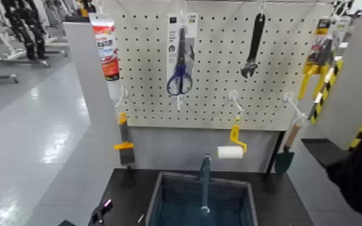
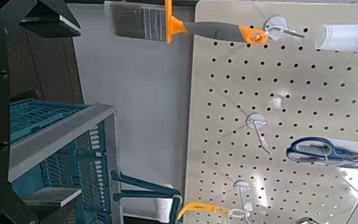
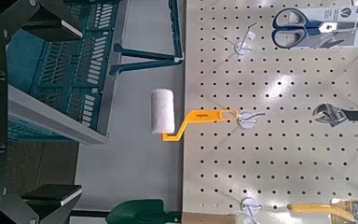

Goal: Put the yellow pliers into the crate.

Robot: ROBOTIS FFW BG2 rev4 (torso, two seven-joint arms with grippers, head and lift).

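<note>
1. The left gripper (image 2: pixel 61 107) was low at the left front corner of the crate (image 1: pixel 159 201); its two dark fingers (image 2: pixel 48 19) stood wide apart and held nothing; in the left wrist view the mesh side of the crate lay just before the open jaws.
2. Beyond the left gripper and above it, a paint brush (image 1: pixel 125 147) with an orange collar hung at the left edge of the white pegboard (image 1: pixel 219 90); a red and white tube (image 1: pixel 105 51) hung higher up.
3. The crate stood on the dark table (image 1: pixel 129 192) between the two grippers, with its slim handle bar (image 1: pixel 205 183) upright across the middle; as far as the pictures show its inside, nothing lay in it.
4. Behind the crate, the blue-handled scissors (image 1: pixel 180 66), a black wrench (image 1: pixel 254 48), a small paint roller (image 1: pixel 233 147) and a green trowel (image 1: pixel 285 156) hung on the pegboard.
5. The yellow pliers (image 1: pixel 317 60) were on their card, on a hook at the upper right corner of the pegboard, well apart from both grippers and from the crate; they were high above the right arm (image 1: pixel 358 174).
6. The right gripper (image 3: pixel 61 107) was low, at the right side of the crate; its fingers (image 3: pixel 48 198) were spread wide and empty; the pliers showed only at the far edge of the right wrist view, not touched.
</note>
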